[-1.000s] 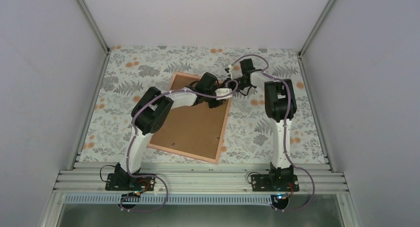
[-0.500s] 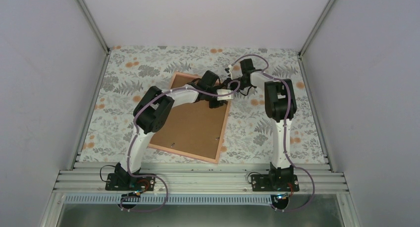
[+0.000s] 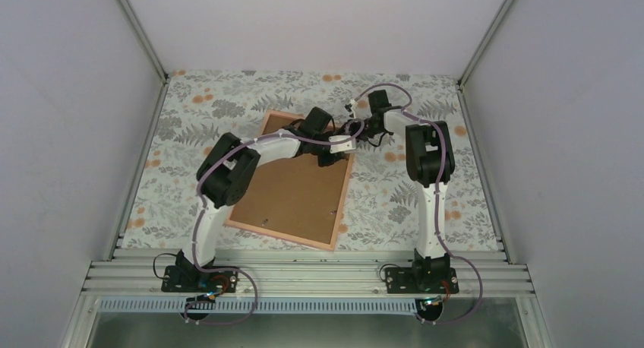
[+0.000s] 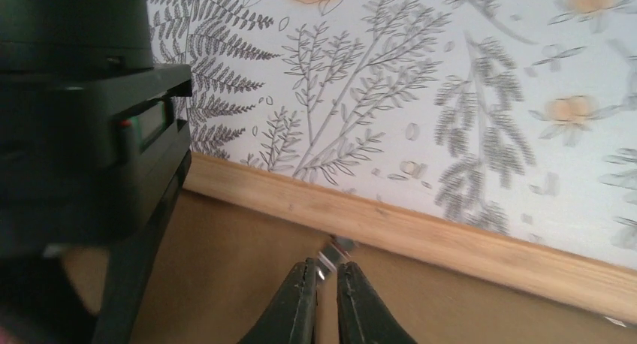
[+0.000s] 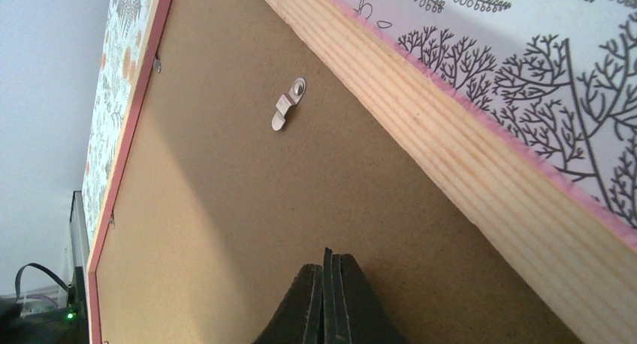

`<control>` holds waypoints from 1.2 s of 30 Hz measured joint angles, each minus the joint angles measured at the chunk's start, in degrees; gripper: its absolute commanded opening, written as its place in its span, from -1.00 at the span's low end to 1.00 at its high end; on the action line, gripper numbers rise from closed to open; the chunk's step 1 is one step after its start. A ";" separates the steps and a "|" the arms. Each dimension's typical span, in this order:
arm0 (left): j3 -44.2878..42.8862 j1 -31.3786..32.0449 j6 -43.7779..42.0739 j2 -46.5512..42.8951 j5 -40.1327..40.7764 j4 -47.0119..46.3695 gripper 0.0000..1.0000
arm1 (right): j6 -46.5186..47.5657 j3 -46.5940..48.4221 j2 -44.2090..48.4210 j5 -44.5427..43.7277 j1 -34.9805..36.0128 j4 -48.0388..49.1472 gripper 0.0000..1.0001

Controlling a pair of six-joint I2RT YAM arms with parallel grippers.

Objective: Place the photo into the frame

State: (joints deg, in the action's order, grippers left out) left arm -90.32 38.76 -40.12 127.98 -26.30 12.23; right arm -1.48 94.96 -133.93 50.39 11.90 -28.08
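Observation:
The frame lies face down on the patterned tablecloth, its brown backing board up. The photo is hidden. In the left wrist view my left gripper is low over the board, beside the wooden rim. Its jaws stand a narrow gap apart, with the end of a small metal clip at the tips. My right gripper is shut, empty, with its tips down on the board near the rim. Another clip lies ahead of it. From above, both grippers meet at the frame's far right corner.
The black body of the right arm fills the left of the left wrist view, close beside my left fingers. Grey walls close in the table on three sides. An aluminium rail carries both arm bases at the near edge.
The left jaws have parted slightly at the clip. The left arm's elbow has shifted a little to the left. The right arm has not moved.

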 measured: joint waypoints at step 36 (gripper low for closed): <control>49.42 -17.44 -15.98 -48.11 2.21 26.08 -0.76 | 10.01 -19.21 11.78 4.74 16.57 -3.19 -0.92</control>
State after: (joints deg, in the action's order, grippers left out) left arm -40.91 21.32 -56.10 79.88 -24.10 38.30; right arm 8.54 75.75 -122.15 55.13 28.47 -31.27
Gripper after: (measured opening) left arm 0.122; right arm 0.041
